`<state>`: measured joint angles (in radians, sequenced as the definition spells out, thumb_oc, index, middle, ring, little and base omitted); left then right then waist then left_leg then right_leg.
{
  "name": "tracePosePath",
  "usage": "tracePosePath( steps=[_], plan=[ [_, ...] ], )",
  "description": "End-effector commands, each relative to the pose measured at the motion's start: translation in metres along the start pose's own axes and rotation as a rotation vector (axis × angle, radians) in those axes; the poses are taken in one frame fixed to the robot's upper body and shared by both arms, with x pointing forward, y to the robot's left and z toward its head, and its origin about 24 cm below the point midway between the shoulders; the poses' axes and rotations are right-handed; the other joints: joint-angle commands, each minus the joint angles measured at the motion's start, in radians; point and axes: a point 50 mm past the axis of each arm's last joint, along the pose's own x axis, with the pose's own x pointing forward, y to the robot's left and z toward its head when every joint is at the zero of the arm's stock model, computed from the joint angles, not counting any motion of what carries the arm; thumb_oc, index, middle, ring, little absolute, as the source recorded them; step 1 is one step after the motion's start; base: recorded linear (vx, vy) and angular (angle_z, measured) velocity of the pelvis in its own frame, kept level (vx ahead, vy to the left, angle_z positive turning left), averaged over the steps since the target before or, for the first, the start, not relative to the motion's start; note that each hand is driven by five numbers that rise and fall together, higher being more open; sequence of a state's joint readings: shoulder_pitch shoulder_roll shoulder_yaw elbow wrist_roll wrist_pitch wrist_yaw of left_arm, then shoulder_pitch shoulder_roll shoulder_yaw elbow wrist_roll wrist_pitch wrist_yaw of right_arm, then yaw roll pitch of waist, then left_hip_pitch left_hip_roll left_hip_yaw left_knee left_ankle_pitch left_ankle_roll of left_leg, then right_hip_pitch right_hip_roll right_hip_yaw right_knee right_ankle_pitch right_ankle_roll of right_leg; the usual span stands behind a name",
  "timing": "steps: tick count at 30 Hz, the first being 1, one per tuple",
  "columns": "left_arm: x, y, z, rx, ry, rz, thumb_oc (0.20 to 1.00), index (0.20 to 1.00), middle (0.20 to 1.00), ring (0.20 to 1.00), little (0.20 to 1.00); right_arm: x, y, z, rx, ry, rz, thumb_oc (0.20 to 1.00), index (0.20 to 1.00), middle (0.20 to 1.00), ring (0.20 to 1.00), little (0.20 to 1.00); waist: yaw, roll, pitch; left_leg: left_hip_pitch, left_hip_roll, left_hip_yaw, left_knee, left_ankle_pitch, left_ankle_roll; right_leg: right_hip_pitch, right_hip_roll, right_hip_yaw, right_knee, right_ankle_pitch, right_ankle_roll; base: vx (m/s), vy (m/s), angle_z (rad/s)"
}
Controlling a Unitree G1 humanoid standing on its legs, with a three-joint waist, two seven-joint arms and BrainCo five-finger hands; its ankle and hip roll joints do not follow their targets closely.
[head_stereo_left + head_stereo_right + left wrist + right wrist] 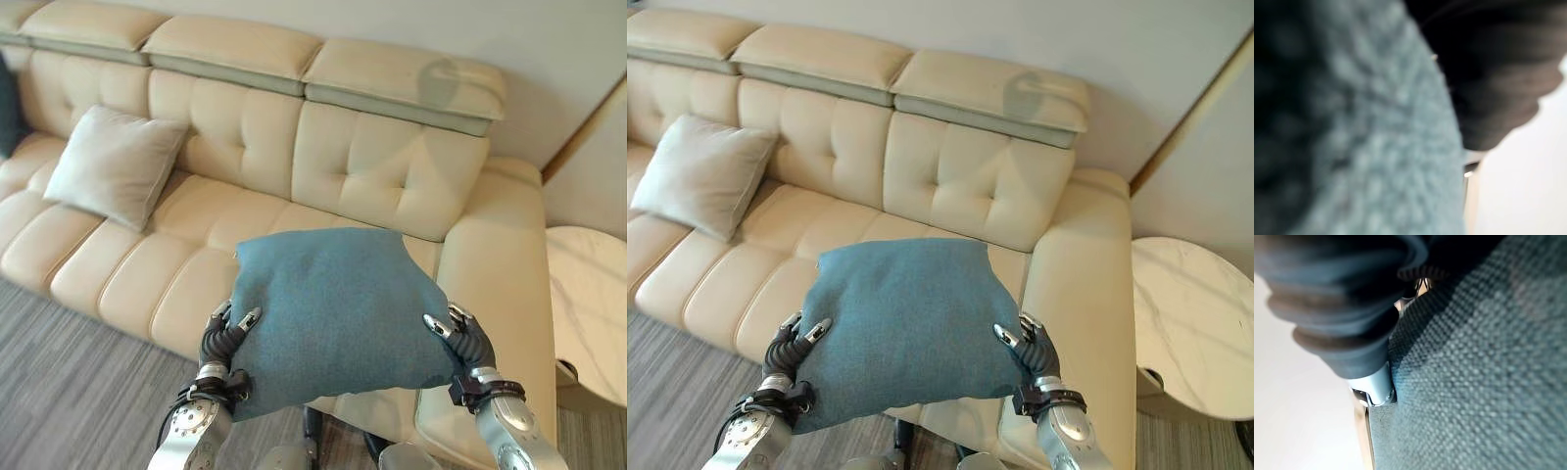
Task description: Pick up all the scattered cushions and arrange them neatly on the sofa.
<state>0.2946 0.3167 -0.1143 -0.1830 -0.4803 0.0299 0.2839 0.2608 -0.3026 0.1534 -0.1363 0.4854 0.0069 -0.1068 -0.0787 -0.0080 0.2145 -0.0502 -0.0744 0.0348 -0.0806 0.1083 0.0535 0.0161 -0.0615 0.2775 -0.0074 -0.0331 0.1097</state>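
Both hands (227, 338) (460, 338) grip teal cushion (338, 308) above sofa (245, 137).

**Stuff around the room, off to the sides**

So over on the right there's a round side table (1190, 313) with a pale, marble-looking top, sitting just beside the couch arm. Its dark base peeks out underneath near the floor. The floor (69, 377) itself is grey with thin stripes running across it, looks like carpet or a rug, can't really tell which. Behind everything is a plain off-white wall (1136, 49), and on the right side a slanted wooden trim strip (1195, 103) runs along it, down toward the table.
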Motion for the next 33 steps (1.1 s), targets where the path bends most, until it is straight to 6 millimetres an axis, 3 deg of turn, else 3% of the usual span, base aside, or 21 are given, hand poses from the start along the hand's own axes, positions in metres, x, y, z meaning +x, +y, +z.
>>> tracePosePath(
  steps=[1, 2, 3, 4, 5, 7, 9, 14, 17, 19, 20, 21, 22, 23, 24, 25, 27, 30, 31, 32, 33],
  plan=[
    [0.001, -0.015, 0.046, 0.024, -0.259, -0.096, 0.200, 0.200, 0.200, 0.200, 0.200, 0.012, 0.026, 0.034, 0.019, -0.195, 0.113, 0.200, 0.200, 0.200, 0.200, 0.200, 0.022, -0.018, -0.056, 0.029, 0.076, 0.046, -0.007, -0.120, -0.053, -0.003, 0.013, -0.157, -0.018, -0.018, 0.012, 0.01, 0.110, -1.08],
    [0.002, -0.012, 0.049, 0.032, -0.270, -0.083, 0.200, 0.200, 0.200, 0.200, 0.200, 0.013, 0.030, 0.034, 0.027, -0.197, 0.123, 0.200, 0.200, 0.200, 0.200, 0.200, 0.030, -0.018, -0.058, 0.032, 0.084, 0.074, -0.007, -0.127, -0.055, -0.011, 0.001, -0.237, -0.015, -0.013, 0.008, 0.02, 0.128, -1.17],
    [0.003, -0.011, 0.051, 0.032, -0.284, -0.063, 0.200, 0.200, 0.200, 0.200, 0.200, 0.015, 0.035, 0.033, 0.037, -0.196, 0.138, 0.200, 0.200, 0.200, 0.200, 0.200, 0.048, -0.020, -0.060, 0.042, 0.092, 0.104, -0.007, -0.137, -0.058, -0.011, -0.017, -0.360, -0.010, -0.017, 0.006, 0.00, 0.022, -1.19],
    [0.003, -0.010, 0.051, 0.032, -0.285, -0.063, 0.200, 0.200, 0.200, 0.200, 0.200, 0.015, 0.035, 0.033, 0.037, -0.197, 0.138, 0.200, 0.200, 0.200, 0.200, 0.200, 0.047, -0.020, -0.060, 0.041, 0.092, 0.103, -0.007, -0.136, -0.058, -0.012, -0.017, -0.360, -0.011, -0.015, 0.006, -0.01, 0.031, -1.23],
    [0.006, -0.008, 0.053, 0.032, -0.299, -0.030, 0.200, 0.200, 0.200, 0.200, 0.200, 0.019, 0.042, 0.035, 0.027, -0.212, 0.155, 0.200, 0.200, 0.200, 0.200, 0.200, 0.074, -0.026, -0.064, 0.053, 0.102, 0.160, -0.007, -0.143, -0.070, -0.018, -0.037, -0.575, 0.001, -0.017, -0.003, -0.03, 0.014, -1.34],
    [0.006, -0.004, 0.053, 0.031, -0.299, -0.009, 0.200, 0.200, 0.200, 0.200, 0.200, 0.021, 0.043, 0.035, 0.022, -0.212, 0.160, 0.200, 0.200, 0.200, 0.200, 0.200, 0.080, -0.027, -0.065, 0.069, 0.104, 0.177, -0.007, -0.156, -0.080, -0.017, -0.038, -0.620, 0.003, -0.024, 0.000, 0.04, 0.022, -1.29],
    [0.005, -0.003, 0.046, 0.044, -0.280, 0.008, 0.200, 0.200, 0.200, 0.200, 0.200, 0.020, 0.042, 0.032, 0.013, -0.200, 0.157, 0.200, 0.200, 0.200, 0.200, 0.200, 0.064, -0.032, -0.070, 0.096, 0.098, 0.201, -0.007, -0.163, -0.077, 0.012, -0.023, -0.579, -0.080, 0.003, 0.003, 0.12, 0.020, -0.37],
    [0.005, -0.007, 0.042, 0.109, -0.272, 0.029, 0.200, 0.200, 0.200, 0.200, 0.200, 0.023, 0.040, 0.027, -0.106, -0.194, 0.085, 0.200, 0.200, 0.200, 0.200, 0.200, 0.066, -0.023, -0.080, 0.116, 0.083, 0.185, -0.007, -0.165, -0.069, 0.056, -0.041, -0.605, -0.080, -0.006, 0.013, 0.08, 0.010, 0.05],
    [0.017, -0.019, 0.053, 0.143, -0.336, 0.019, 0.200, 0.200, 0.200, 0.200, 0.200, 0.039, 0.047, 0.040, -0.207, -0.260, 0.057, 0.200, 0.200, 0.200, 0.200, 0.200, 0.067, -0.020, -0.072, 0.108, 0.078, 0.171, -0.007, -0.167, -0.066, 0.054, -0.046, -0.599, -0.080, -0.003, 0.013, 0.04, 0.019, 0.27],
    [0.032, -0.036, 0.069, 0.142, -0.416, 0.010, 0.200, 0.200, 0.200, 0.200, 0.200, 0.057, 0.061, 0.059, -0.230, -0.339, 0.046, 0.200, 0.200, 0.200, 0.200, 0.200, 0.071, -0.018, -0.048, 0.083, 0.076, 0.164, -0.007, -0.161, -0.063, 0.030, -0.049, -0.592, -0.080, 0.003, 0.012, -0.08, 0.021, 0.14],
    [0.041, -0.047, 0.078, 0.139, -0.457, 0.006, 0.200, 0.200, 0.200, 0.200, 0.200, 0.066, 0.068, 0.073, -0.238, -0.385, 0.042, 0.200, 0.200, 0.200, 0.200, 0.200, 0.073, -0.017, -0.029, 0.059, 0.076, 0.162, -0.007, -0.153, -0.061, 0.007, -0.051, -0.588, -0.080, 0.009, 0.010, -0.24, 0.015, 0.12],
    [0.063, -0.076, 0.120, 0.143, -0.611, -0.009, 0.200, 0.200, 0.200, 0.200, 0.200, 0.087, 0.090, 0.115, -0.240, -0.522, 0.037, 0.200, 0.200, 0.200, 0.200, 0.200, 0.075, -0.012, 0.023, -0.023, 0.075, 0.151, -0.007, -0.127, -0.058, -0.077, -0.047, -0.570, -0.080, 0.029, 0.002, -0.28, 0.016, 0.14],
    [0.073, -0.090, 0.148, 0.156, -0.707, 0.001, 0.200, 0.200, 0.200, 0.200, 0.200, 0.097, 0.098, 0.138, -0.241, -0.584, 0.025, 0.200, 0.200, 0.200, 0.200, 0.200, 0.073, -0.010, 0.046, -0.082, 0.072, 0.149, -0.007, -0.099, -0.061, -0.136, -0.047, -0.556, -0.077, 0.045, -0.001, -0.22, 0.012, 0.14],
    [0.074, -0.091, 0.149, 0.155, -0.712, 0.001, 0.200, 0.200, 0.200, 0.200, 0.200, 0.098, 0.098, 0.140, -0.241, -0.589, 0.024, 0.200, 0.200, 0.200, 0.200, 0.200, 0.074, -0.010, 0.046, -0.088, 0.072, 0.150, -0.007, -0.097, -0.061, -0.142, -0.047, -0.555, -0.074, 0.045, -0.001, -0.14, 0.000, 0.18],
    [0.084, -0.105, 0.183, 0.179, -0.809, 0.019, 0.200, 0.200, 0.200, 0.200, 0.200, 0.106, 0.106, 0.172, -0.258, -0.682, -0.007, 0.200, 0.200, 0.200, 0.200, 0.200, 0.076, -0.013, 0.064, -0.167, 0.067, 0.147, 0.026, -0.084, -0.063, -0.222, -0.055, -0.544, -0.039, 0.051, -0.002, -0.07, -0.009, 0.18],
    [0.084, -0.106, 0.185, 0.178, -0.814, 0.019, 0.200, 0.200, 0.200, 0.200, 0.200, 0.107, 0.107, 0.174, -0.257, -0.687, -0.008, 0.200, 0.200, 0.200, 0.200, 0.200, 0.077, -0.014, 0.063, -0.179, 0.067, 0.147, 0.034, -0.087, -0.063, -0.232, -0.056, -0.543, -0.033, 0.050, -0.003, -0.08, -0.008, 0.12],
    [0.090, -0.115, 0.212, 0.218, -0.895, 0.068, 0.200, 0.200, 0.200, 0.200, 0.200, 0.113, 0.116, 0.199, -0.247, -0.744, -0.029, 0.200, 0.200, 0.200, 0.200, 0.200, 0.073, -0.014, 0.065, -0.259, 0.068, 0.143, 0.084, -0.093, -0.066, -0.305, -0.062, -0.535, 0.005, 0.050, -0.003, -0.01, 0.006, -0.03],
    [0.095, -0.122, 0.268, 0.357, -1.071, 0.237, 0.200, 0.200, 0.200, 0.200, 0.200, 0.114, 0.132, 0.250, -0.277, -0.901, -0.094, 0.200, 0.200, 0.200, 0.200, 0.200, 0.061, -0.003, 0.067, -0.399, 0.068, 0.133, 0.129, -0.087, -0.074, -0.449, -0.070, -0.516, 0.069, 0.045, -0.005, 0.02, 0.021, 0.00],
    [0.095, -0.122, 0.270, 0.357, -1.075, 0.237, 0.200, 0.200, 0.200, 0.200, 0.200, 0.114, 0.133, 0.252, -0.276, -0.905, -0.095, 0.200, 0.200, 0.200, 0.200, 0.200, 0.061, -0.004, 0.065, -0.408, 0.068, 0.133, 0.131, -0.085, -0.073, -0.457, -0.071, -0.516, 0.069, 0.048, -0.006, 0.00, 0.000, 0.00],
    [0.096, -0.122, 0.284, 0.407, -1.116, 0.284, 0.200, 0.200, 0.200, 0.200, 0.200, 0.114, 0.136, 0.266, -0.305, -0.948, -0.128, 0.200, 0.200, 0.200, 0.200, 0.200, 0.059, 0.000, 0.070, -0.441, 0.069, 0.130, 0.137, -0.080, -0.076, -0.492, -0.072, -0.514, 0.078, 0.049, -0.005, 0.03, 0.021, 0.01],
    [0.096, -0.121, 0.310, 0.489, -1.177, 0.367, 0.200, 0.200, 0.200, 0.200, 0.200, 0.114, 0.143, 0.286, -0.324, -1.009, -0.172, 0.200, 0.200, 0.200, 0.200, 0.200, 0.057, 0.008, 0.071, -0.482, 0.070, 0.127, 0.134, -0.070, -0.083, -0.535, -0.072, -0.510, 0.085, 0.051, -0.001, 0.03, 0.022, 0.03]
  ],
)
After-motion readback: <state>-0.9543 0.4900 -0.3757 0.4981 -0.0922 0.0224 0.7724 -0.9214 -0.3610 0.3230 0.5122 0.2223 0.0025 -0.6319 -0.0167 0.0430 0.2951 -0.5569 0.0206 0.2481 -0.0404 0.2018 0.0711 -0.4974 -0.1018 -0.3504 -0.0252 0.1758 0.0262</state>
